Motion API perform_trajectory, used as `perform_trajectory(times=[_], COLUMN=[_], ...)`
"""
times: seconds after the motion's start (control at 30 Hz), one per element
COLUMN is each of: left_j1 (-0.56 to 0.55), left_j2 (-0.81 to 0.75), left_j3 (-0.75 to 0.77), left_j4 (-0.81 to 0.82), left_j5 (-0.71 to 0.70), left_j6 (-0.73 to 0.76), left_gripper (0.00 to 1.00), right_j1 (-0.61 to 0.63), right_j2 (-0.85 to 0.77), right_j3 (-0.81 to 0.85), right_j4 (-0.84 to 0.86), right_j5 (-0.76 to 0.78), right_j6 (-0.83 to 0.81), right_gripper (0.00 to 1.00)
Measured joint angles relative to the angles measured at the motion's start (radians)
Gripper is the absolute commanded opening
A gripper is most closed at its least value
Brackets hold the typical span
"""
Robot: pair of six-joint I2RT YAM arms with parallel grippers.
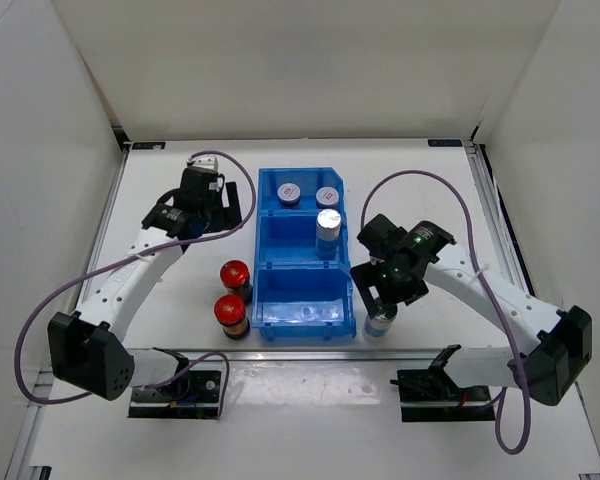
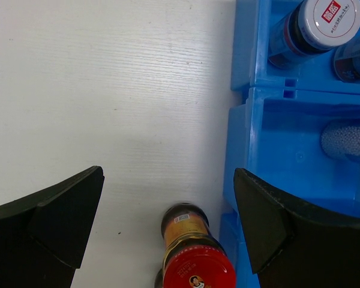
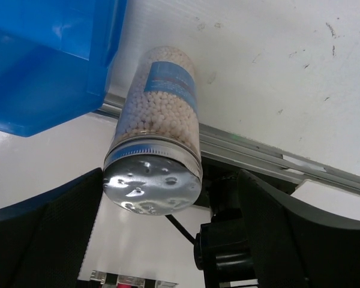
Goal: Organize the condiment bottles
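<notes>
Both spread, left pincer [image 2: 168, 174], right pincer [image 3: 171, 175] straddling silver-capped jar [image 3: 162, 114], half-hidden overhead.

Silver-capped jar [image 1: 380, 325] partly hidden under right gripper [image 1: 384, 304], red-capped jar [image 2: 195, 255] cut off at bottom edge

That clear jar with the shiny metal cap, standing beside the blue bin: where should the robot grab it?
Probably just under its metal cap, from straight above. The clear bead-filled jar stands upright with round sides, and the blue plastic bin stands close beside it, so the right gripper should straddle it clear of that wall.
</notes>
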Motion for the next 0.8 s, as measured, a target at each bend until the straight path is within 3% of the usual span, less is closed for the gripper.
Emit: perform_trajectory(times=[0.27, 0.4, 0.43, 0.5, 0.53, 0.63, 0.8], left_j1=[0.0, 0.0, 0.0, 0.0, 0.0, 0.0, 0.0], left_j2=[0.0, 0.0, 0.0, 0.0, -0.001, -0.003, -0.019], left_j3=[-0.025, -0.031, -0.031, -0.032, -0.032, -0.032, -0.037], left_j4=[0.008, 0.011, 0.013, 0.013, 0.013, 0.013, 0.013], left_j5=[0.002, 0.002, 0.002, 0.002, 0.002, 0.002, 0.001], left_j6=[0.0, -0.001, -0.001, -0.001, -0.001, -0.001, 0.0], left_gripper=[1.0, 1.0, 1.0, 1.0, 1.0, 1.0, 1.0], right_j1=[0.0, 0.0, 0.0, 0.0, 0.0, 0.0, 0.01], right_j2=[0.032, 0.05, 0.053, 0.053, 0.054, 0.071, 0.126], right_j3=[-0.002, -0.007, -0.007, -0.006, -0.004, 0.017, 0.251], right_j4=[0.02, 0.023, 0.025, 0.023, 0.02, 0.003, -0.092], right_j5=[-0.014, -0.026, -0.028, -0.027, -0.026, -0.013, 0.053], right_j6=[-0.003, -0.005, -0.006, -0.006, -0.005, 0.004, 0.036], right_gripper=[0.75, 0.54, 0.41, 0.27, 0.16, 0.0, 0.0])
